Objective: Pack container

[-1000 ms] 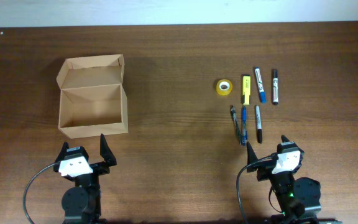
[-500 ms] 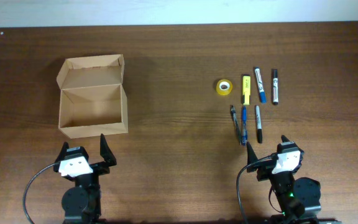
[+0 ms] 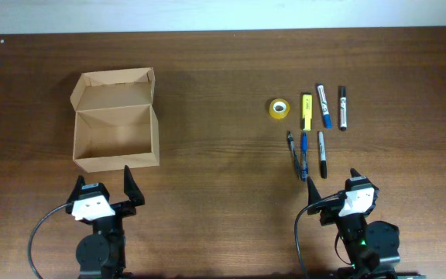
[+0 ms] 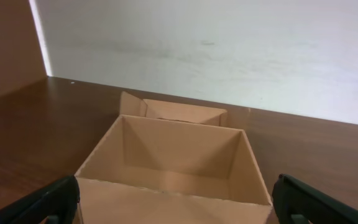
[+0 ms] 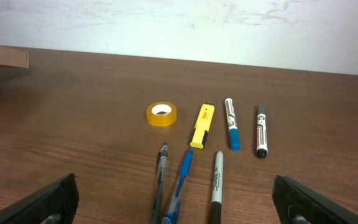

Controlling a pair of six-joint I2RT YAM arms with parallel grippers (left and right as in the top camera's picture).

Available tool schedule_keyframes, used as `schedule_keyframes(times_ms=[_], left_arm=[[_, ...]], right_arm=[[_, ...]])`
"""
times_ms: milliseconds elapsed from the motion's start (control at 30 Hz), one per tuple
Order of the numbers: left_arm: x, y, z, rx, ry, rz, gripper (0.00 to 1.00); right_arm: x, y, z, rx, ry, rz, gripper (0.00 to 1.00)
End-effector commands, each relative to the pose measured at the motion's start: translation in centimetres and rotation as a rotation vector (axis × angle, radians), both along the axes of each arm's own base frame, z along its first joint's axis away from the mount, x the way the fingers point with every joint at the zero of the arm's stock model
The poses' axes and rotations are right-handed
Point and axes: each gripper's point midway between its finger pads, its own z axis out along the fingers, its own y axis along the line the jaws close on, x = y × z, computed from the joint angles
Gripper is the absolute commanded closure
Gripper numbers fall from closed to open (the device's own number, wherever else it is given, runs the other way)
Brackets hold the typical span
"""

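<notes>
The container [image 3: 114, 133] is a tan cardboard box standing open on the left of the table, its flap lid [image 3: 114, 87] folded back on the far side. In the left wrist view the empty container [image 4: 179, 149] fills the space just ahead of my left gripper [image 4: 179, 208]. My left gripper [image 3: 104, 190] stands open just in front of the box's near wall. My right gripper [image 3: 337, 187] is open too, holding nothing, just short of the pens. In the right wrist view my right gripper [image 5: 179, 211] faces them with its jaws wide apart.
On the right lie a yellow tape roll [image 3: 279, 108], a yellow highlighter [image 3: 306, 111], a blue-capped marker [image 3: 324, 105] and a black marker [image 3: 343, 107]. Nearer me are a dark pen [image 3: 292, 147], a blue pen [image 3: 303, 153] and a black Sharpie [image 3: 322, 153].
</notes>
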Motion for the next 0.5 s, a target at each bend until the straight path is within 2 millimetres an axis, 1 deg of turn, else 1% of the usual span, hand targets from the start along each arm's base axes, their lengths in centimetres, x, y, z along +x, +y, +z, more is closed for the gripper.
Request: schedule_keyframes(times_ms=[0,100,167,267,333,367,433,467], left_arm=[[0.2,-1.7,-0.2,0.006,0.001,-0.098,0.0],[0.1,-1.8,0.0,-0.071,0.016,-0.1,0.0],[0.0,-1.8,1.1,-0.102,0.03,-0.096,0.0],[0.0,-1.5,3.5,-0.101,0.067,-0.077,0.0],[0.5,-1.3,5.4,-0.101,0.132,-0.061,0.0],[1.1,-1.3,6.5,-0.103,0.193,-0.058,0.0],[2.1,-1.3,7.9,-0.104,0.275,-0.055,0.0],[3.2,-1.4,9.0,-0.106,0.347,-0.054,0.0]], right_arm=[[0.0,-0.4,-0.1,0.003,-0.001,-0.018,0.01],[0.0,-0.4,-0.1,0.003,-0.001,-0.018,0.01],[0.0,-0.4,-0.1,0.003,-0.001,-0.018,0.01],[0.0,-0.4,-0.1,0.003,-0.001,-0.018,0.01],[0.0,-0.4,-0.1,0.003,-0.001,-0.018,0.01],[0.0,-0.4,-0.1,0.003,-0.002,-0.018,0.01],[0.0,-0.4,-0.1,0.003,-0.002,-0.018,0.01],[0.0,-0.4,-0.1,0.003,-0.002,-0.018,0.01]])
